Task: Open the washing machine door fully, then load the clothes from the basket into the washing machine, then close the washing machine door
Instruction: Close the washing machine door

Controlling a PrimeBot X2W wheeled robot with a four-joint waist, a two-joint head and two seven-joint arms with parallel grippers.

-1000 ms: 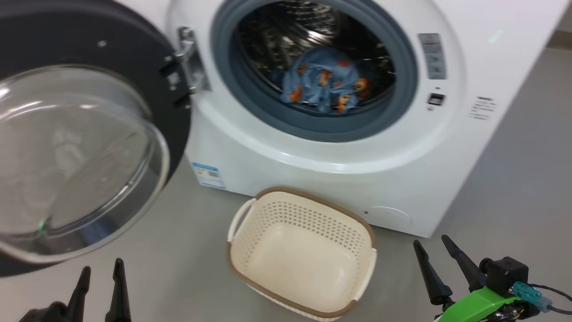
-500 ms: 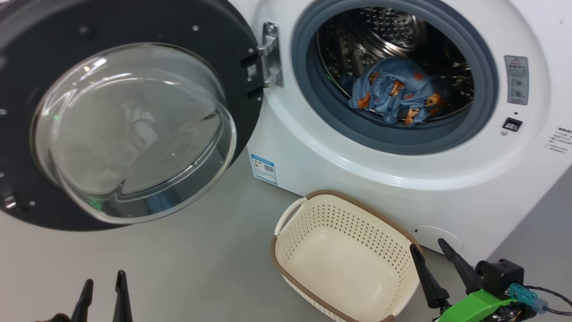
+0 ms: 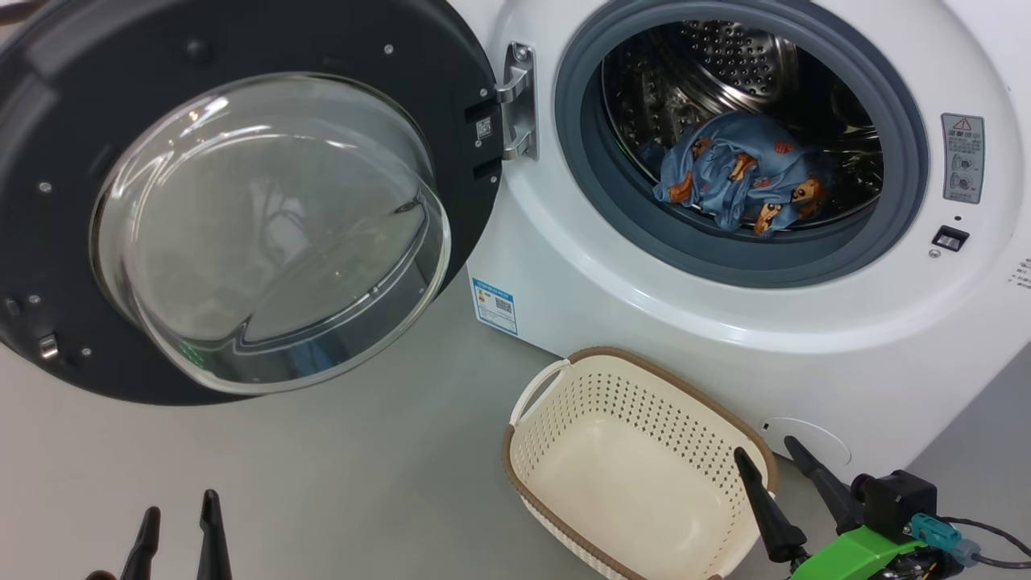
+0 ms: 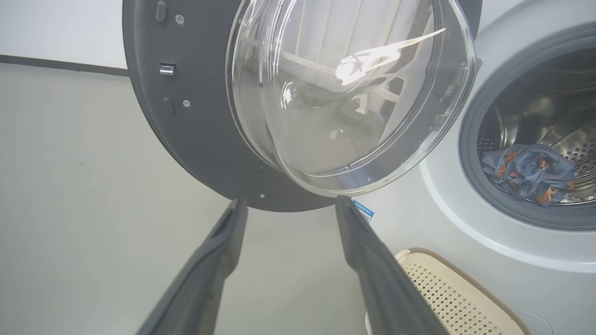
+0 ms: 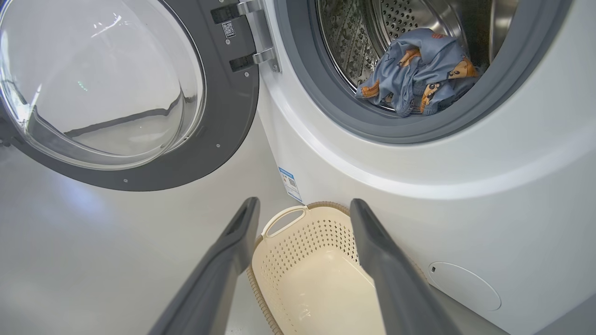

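The washing machine door (image 3: 242, 40) stands swung open to the left on its silver hinge (image 3: 519, 101), glass bowl facing me. Inside the washing machine (image 3: 685, 322) the blue clothes (image 3: 737, 181) lie bunched at the drum's front. The cream basket (image 3: 644, 362) sits on the floor before the machine, its bottom bare. My left gripper (image 3: 181, 501) is open at the lower left, below the door (image 4: 195, 116), nothing between its fingers. My right gripper (image 3: 763, 445) is open over the basket's right rim. The right wrist view looks down into the basket (image 5: 316, 274).
Grey floor (image 3: 322, 467) spreads below the door and left of the basket. A small blue label (image 3: 494, 304) is stuck low on the machine's front, and a round white service flap (image 5: 463, 286) sits at its lower right.
The head camera has turned left, so door, machine and basket now sit further right in the picture. Both grippers keep their places in the view and stay open.
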